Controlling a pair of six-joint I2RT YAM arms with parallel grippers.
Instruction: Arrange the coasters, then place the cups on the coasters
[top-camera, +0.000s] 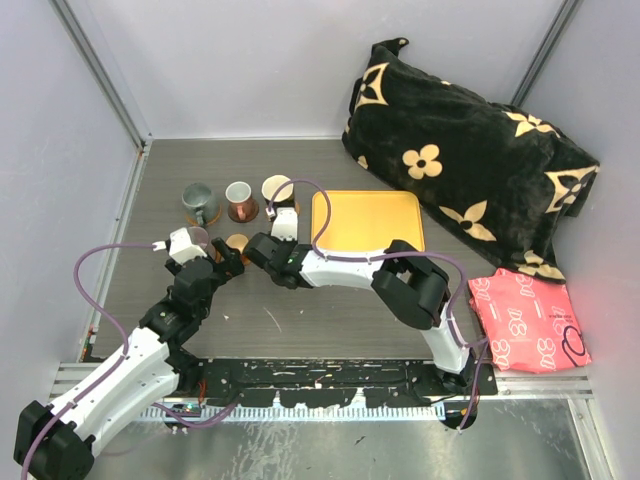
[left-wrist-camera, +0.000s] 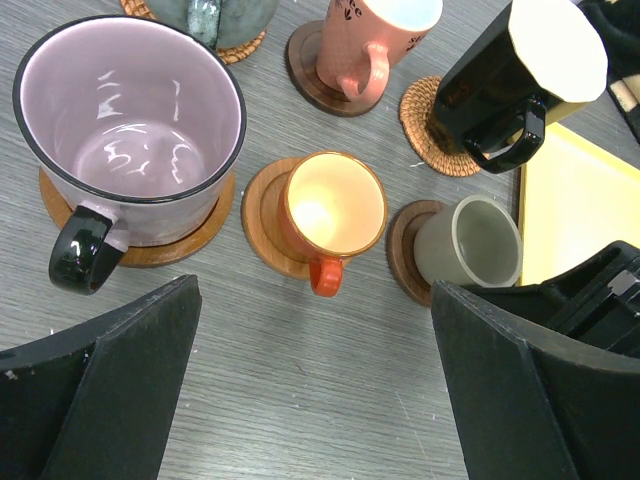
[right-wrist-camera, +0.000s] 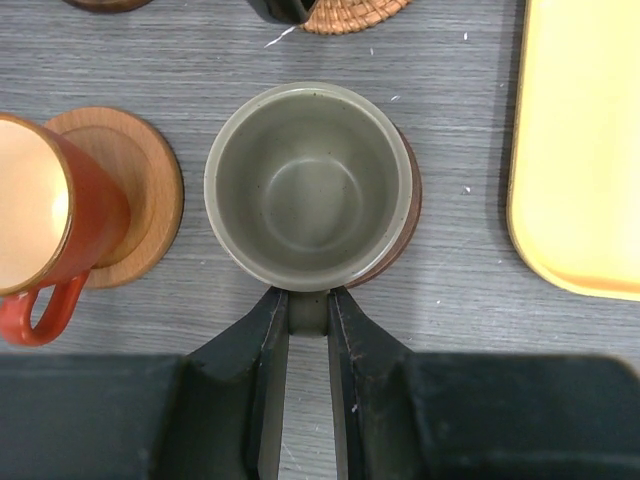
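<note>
The right hand (right-wrist-camera: 308, 305) is clamped on the handle of the grey cup (right-wrist-camera: 308, 185), which sits on its coaster (right-wrist-camera: 409, 210). The orange cup (right-wrist-camera: 35, 205) is just left of it, and the left hand (left-wrist-camera: 315, 390) hangs released.

The left arm (top-camera: 130, 365) rose from its base at the near left corner and reached forward and to the right, its wrist tipped downward. The left hand (left-wrist-camera: 315, 290) hung above the bench (top-camera: 290, 320) with its jaws spread wide, the two black fingers (left-wrist-camera: 110, 385) well apart and gripping nothing. The right arm (top-camera: 345, 268) climbed from its base at the near right, folded at the elbow and stretched leftward, low over the bench. The right hand (right-wrist-camera: 308, 305) had its jaws drawn close, pinched on the small handle of the grey cup (right-wrist-camera: 310, 185). The two hands lay just beside each other.
</note>
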